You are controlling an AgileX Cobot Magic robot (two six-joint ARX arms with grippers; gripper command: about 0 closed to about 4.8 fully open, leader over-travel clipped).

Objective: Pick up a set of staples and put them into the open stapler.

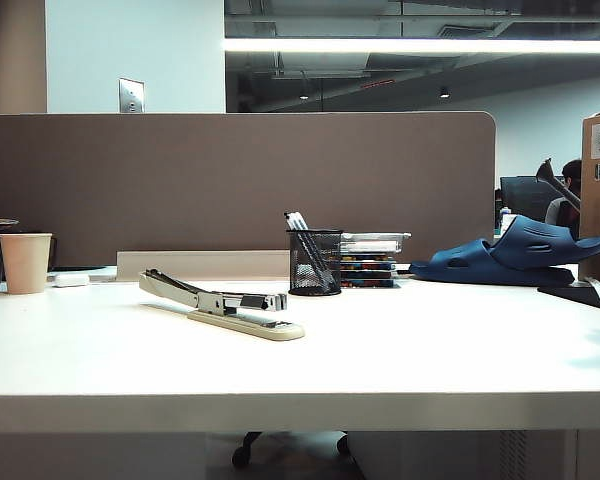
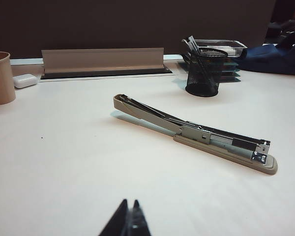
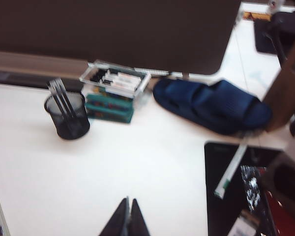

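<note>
"Where are my grippers?"

"Left gripper (image 2: 129, 219) clenched, empty, low over the table (image 2: 64, 162). Right gripper (image 3: 128, 219) pinched closed too, holding nothing that shows, high above the table."

"And the stapler (image 2: 196, 135)?"

"Beyond the left gripper, magazine exposed, I'd guess for loading. I can't spot the set of staples."

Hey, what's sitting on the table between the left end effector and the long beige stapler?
Nothing: in the left wrist view only bare white tabletop separates the shut left end effector from the long beige stapler.
</note>
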